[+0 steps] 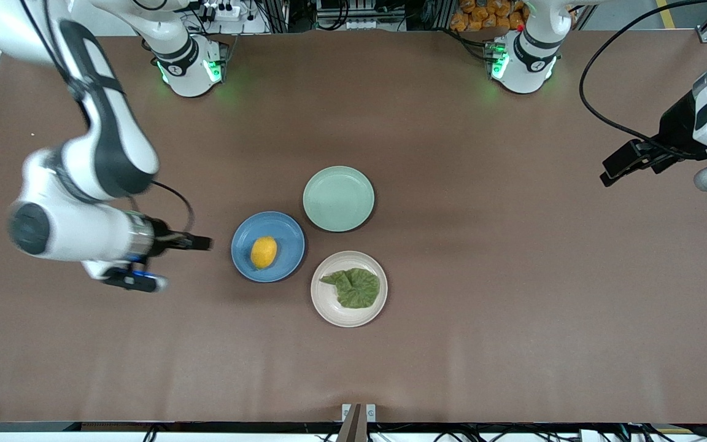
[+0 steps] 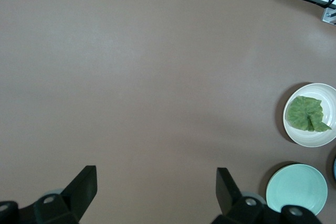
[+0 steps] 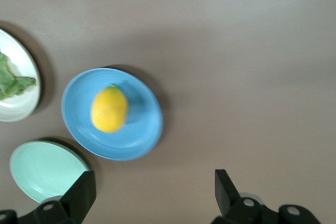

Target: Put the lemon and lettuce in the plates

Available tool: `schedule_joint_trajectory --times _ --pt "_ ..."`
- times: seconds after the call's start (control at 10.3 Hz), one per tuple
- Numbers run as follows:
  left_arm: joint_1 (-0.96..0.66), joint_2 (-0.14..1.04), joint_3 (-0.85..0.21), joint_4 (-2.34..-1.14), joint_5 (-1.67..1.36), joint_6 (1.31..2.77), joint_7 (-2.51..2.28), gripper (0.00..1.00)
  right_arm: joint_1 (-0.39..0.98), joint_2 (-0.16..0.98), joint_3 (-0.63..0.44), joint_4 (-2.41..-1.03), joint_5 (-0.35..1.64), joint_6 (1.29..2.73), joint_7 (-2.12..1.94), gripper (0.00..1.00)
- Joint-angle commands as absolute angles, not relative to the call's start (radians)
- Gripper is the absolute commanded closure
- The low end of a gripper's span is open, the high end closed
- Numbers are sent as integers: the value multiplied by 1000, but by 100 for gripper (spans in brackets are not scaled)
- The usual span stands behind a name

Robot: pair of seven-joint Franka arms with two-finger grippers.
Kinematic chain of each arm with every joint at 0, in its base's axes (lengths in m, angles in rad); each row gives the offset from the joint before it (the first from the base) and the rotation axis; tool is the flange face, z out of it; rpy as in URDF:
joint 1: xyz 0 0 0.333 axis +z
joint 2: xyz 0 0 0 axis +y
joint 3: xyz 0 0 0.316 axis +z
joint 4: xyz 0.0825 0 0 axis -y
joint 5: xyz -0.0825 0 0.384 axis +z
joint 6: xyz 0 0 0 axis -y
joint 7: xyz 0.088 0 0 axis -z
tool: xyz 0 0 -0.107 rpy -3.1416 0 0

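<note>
The yellow lemon [image 1: 264, 252] lies in the blue plate [image 1: 280, 229]; both show in the right wrist view, lemon [image 3: 109, 109] and plate [image 3: 142, 124]. The dark-green lettuce [image 1: 353, 286] lies in the beige-white plate [image 1: 332, 307], which also shows in the left wrist view [image 2: 328, 136] with the lettuce [image 2: 305, 113]. My right gripper [image 1: 201, 243] is open and empty over bare table beside the blue plate, toward the right arm's end. My left gripper [image 1: 612, 174] is open and empty, up over the left arm's end of the table, well away from the plates.
An empty pale green plate [image 1: 338, 198] sits beside the blue and beige-white plates, farther from the front camera. It also shows in the left wrist view [image 2: 296, 188] and the right wrist view [image 3: 44, 171]. The brown table [image 1: 513, 294] lies around them.
</note>
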State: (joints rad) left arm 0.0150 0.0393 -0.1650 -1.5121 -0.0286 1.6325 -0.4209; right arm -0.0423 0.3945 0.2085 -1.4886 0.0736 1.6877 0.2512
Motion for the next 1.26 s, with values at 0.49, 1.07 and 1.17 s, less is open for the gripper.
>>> schedule_joint_trajectory --times 0.49,1.07,1.17 --pt "40 15 -181 -1523 -6 1628 -414 0 -87 62 137 -1552 -57 1533 75 0" --pt "52 25 -181 -1528 -3 1628 -405 0 -69 44 98 -1543 -41 1519 74 0" --pt "52 25 -181 -1528 6 1626 -402 0 -68 48 98 -1543 -41 1528 71 0"
